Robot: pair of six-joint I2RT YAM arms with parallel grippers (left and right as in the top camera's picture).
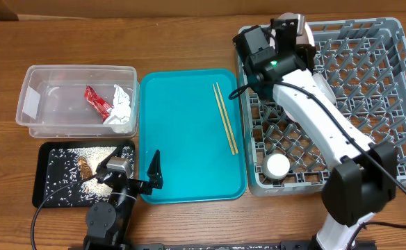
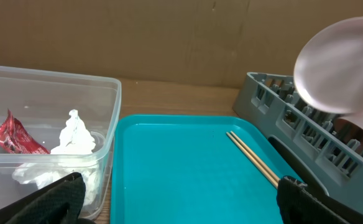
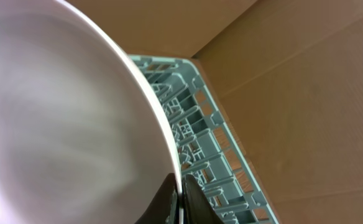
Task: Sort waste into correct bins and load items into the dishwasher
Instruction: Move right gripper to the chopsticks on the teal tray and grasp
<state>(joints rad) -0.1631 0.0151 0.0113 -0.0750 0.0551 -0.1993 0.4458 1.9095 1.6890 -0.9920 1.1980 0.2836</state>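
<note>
Right pincer (image 3: 180, 198) tight on one pale plate (image 3: 57, 112); left pincer (image 2: 178, 208) wide, empty; two chopsticks (image 1: 225, 118), one tray (image 1: 182, 146).

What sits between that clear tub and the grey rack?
A teal tray, with two chopsticks lying on it near its right edge. The overhead view shows this best.

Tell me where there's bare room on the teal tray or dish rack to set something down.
The teal tray is bare from its edge by the clear bin to the chopsticks. The dish rack is open on its right half. Its left side is crowded: right arm, held plate, white cup.
</note>
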